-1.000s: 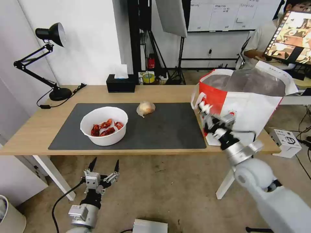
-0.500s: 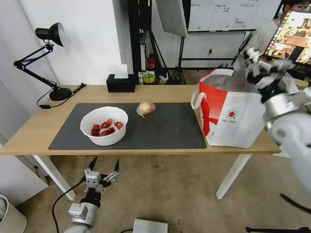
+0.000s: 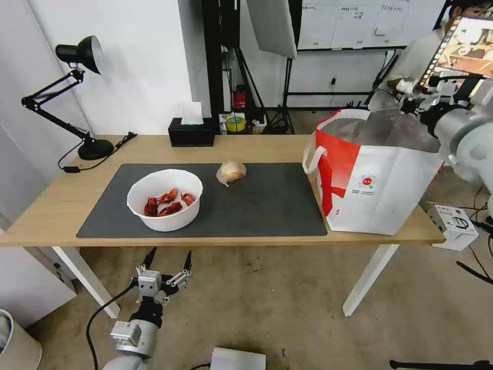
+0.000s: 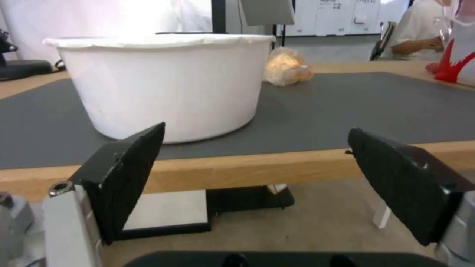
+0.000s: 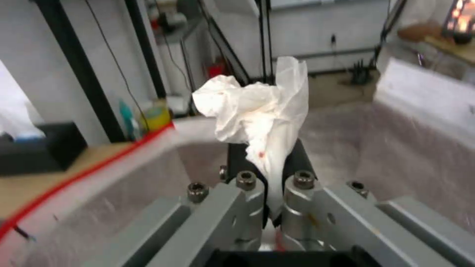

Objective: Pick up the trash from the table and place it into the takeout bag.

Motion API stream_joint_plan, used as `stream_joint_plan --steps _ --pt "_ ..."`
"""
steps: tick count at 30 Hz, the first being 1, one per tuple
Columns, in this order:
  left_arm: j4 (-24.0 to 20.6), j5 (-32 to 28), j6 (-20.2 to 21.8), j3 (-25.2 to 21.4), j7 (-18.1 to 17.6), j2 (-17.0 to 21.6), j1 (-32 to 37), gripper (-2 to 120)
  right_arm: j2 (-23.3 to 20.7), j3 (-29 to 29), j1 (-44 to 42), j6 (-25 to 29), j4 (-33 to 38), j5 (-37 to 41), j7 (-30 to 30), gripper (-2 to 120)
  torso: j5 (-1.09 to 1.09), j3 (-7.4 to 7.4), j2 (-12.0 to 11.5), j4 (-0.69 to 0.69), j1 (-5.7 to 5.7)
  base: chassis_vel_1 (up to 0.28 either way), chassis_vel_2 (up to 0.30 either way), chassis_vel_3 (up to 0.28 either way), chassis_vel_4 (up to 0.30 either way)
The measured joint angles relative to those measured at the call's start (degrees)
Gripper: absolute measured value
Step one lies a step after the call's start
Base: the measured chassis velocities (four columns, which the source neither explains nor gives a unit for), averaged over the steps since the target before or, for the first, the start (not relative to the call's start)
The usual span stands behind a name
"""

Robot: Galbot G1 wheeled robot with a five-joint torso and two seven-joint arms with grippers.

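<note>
The bag (image 3: 382, 174) stands open-mouthed at the table's (image 3: 257, 146) right end, foil interior unobstructed below the right gripper (image 3: 405, 95). Open mat (image 3: 272, 200) lies between a wrapped lump (image 3: 231, 171) and the bag; the bowl (image 3: 165, 199) blocks the left side, near the front edge.

White bowl (image 3: 165, 199), round, upright on grey mat (image 3: 257, 210), red crayfish shells (image 3: 167, 202) heaped inside. Tan lump (image 3: 231, 171), film-skinned, farther back on mat, apart from bowl. Crumpled white tissue (image 5: 257, 115), flecked red, pinched between closed fingers (image 5: 253, 193) of right gripper (image 5: 274, 185), held above open mouth of bag (image 3: 377, 180). Bag upright at right end of light-wood table (image 3: 154, 149), just beside mat: white with red side panels, foil lining, strap handles, small round red logo.
</note>
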Motion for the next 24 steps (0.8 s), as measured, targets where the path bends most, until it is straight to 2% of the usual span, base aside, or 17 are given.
stream_joint_plan --steps 2,3,6,7,10,14,18,19,20,22,24 --pt "0.04 -0.37 0.01 -0.09 0.05 0.23 -0.49 100 -0.19 0.19 -0.69 -1.15 0.61 0.55 0.75 8 0.0 0.0 0.0 -0.01 0.0 0.0 0.0 0.0 0.0" --pt "0.04 -0.37 0.01 -0.09 0.05 0.23 -0.49 100 -0.19 0.19 -0.69 -1.15 0.61 0.55 0.75 8 0.0 0.0 0.0 -0.01 0.0 0.0 0.0 0.0 0.0" --pt "0.03 -0.94 0.12 -0.18 0.06 0.78 -0.78 100 -0.4 0.88 -2.33 -1.19 1.26 -0.1 0.94 21 0.0 0.0 0.0 -0.01 0.0 0.0 0.0 0.0 0.0" --pt "0.03 -0.94 0.12 -0.18 0.06 0.78 -0.78 100 -0.4 0.88 -2.33 -1.19 1.26 -0.1 0.94 21 0.0 0.0 0.0 -0.01 0.0 0.0 0.0 0.0 0.0" --pt "0.15 -1.42 0.18 -0.29 0.07 1.54 -0.92 100 -0.49 1.38 -3.03 -0.76 1.42 -0.49 0.91 37 0.0 0.0 0.0 0.0 0.0 0.0 0.0 0.0 0.0" --pt "0.26 -1.6 0.19 -0.35 0.07 1.91 -1.01 100 -0.43 1.69 -3.38 -0.48 1.58 -0.61 0.84 46 0.0 0.0 0.0 0.0 0.0 0.0 0.0 0.0 0.0" --pt "0.47 -1.8 0.23 -0.36 0.07 2.25 -1.23 100 -0.13 2.49 -4.85 0.41 2.43 -0.99 0.63 66 0.0 0.0 0.0 0.0 0.0 0.0 0.0 0.0 0.0" --pt "0.47 -1.8 0.23 -0.36 0.07 2.25 -1.23 100 -0.13 2.49 -4.85 0.41 2.43 -0.99 0.63 66 0.0 0.0 0.0 0.0 0.0 0.0 0.0 0.0 0.0" --pt "0.54 -1.81 0.24 -0.34 0.07 2.28 -1.3 100 -0.05 2.73 -5.33 1.26 2.67 -1.22 0.42 73 0.0 0.0 0.0 0.0 0.0 0.0 0.0 0.0 0.0" --pt "0.61 -1.81 0.25 -0.31 0.07 2.29 -1.35 100 0.12 2.95 -5.77 2.62 2.9 -1.7 -0.17 78 -0.01 0.0 0.0 0.0 0.0 0.0 0.0 0.0 0.0" --pt "0.66 -1.82 0.26 -0.25 0.07 2.31 -1.4 100 0.74 3.25 -7.26 9.01 3.28 -4.89 -3.93 88 -0.01 0.0 0.0 0.0 0.0 0.0 0.0 0.0 0.0"
